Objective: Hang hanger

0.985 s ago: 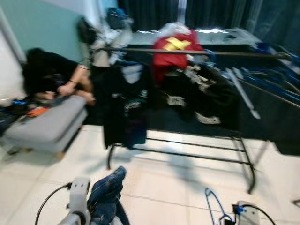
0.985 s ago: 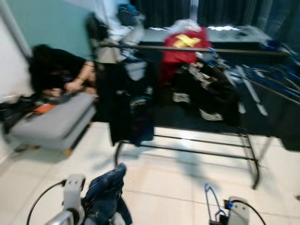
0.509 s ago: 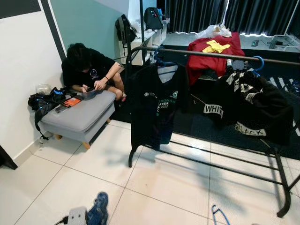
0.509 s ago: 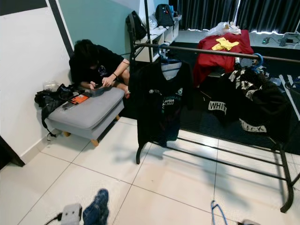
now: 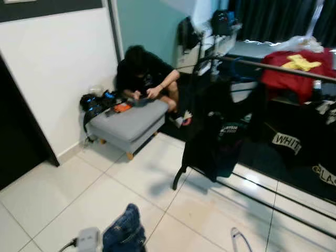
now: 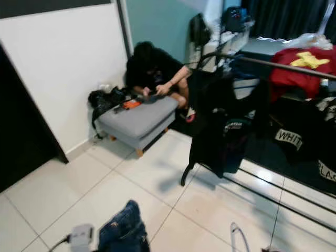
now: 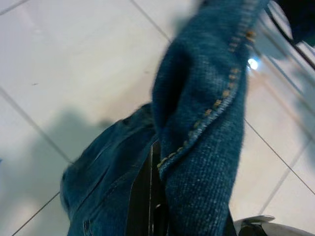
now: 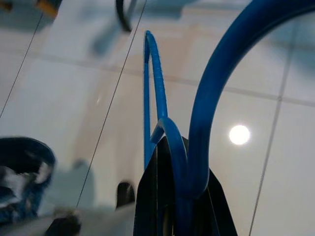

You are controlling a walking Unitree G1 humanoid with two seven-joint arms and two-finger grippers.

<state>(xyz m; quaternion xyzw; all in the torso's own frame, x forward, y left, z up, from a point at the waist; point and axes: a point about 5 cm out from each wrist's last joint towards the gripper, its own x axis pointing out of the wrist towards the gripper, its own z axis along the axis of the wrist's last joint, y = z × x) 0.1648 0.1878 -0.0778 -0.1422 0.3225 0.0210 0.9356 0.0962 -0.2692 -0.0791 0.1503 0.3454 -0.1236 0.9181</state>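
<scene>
A blue plastic hanger (image 8: 197,123) is clamped in my right gripper (image 8: 177,206); its loop (image 5: 239,240) pokes up at the bottom right of the eye views. Blue denim jeans (image 5: 125,233) are held in my left gripper (image 7: 157,196), whose fingers are shut on the denim fold (image 7: 202,128), low at the bottom centre of the eye views. The black clothes rail (image 5: 273,65) stands ahead to the right. A black T-shirt (image 5: 220,134) hangs at its left end, red and black garments (image 5: 294,73) are draped further right.
A person (image 5: 144,73) sits on the floor behind a grey padded bench (image 5: 128,118) by the white wall. Black bags (image 5: 94,102) lie on the bench's left end. A shut black door is at far left. White tiled floor (image 5: 68,194) lies between me and the rail.
The head camera has swung left: the rail and bench slid right in the picture, and the black door came into sight. Jeans and hanger stay in my grippers.
</scene>
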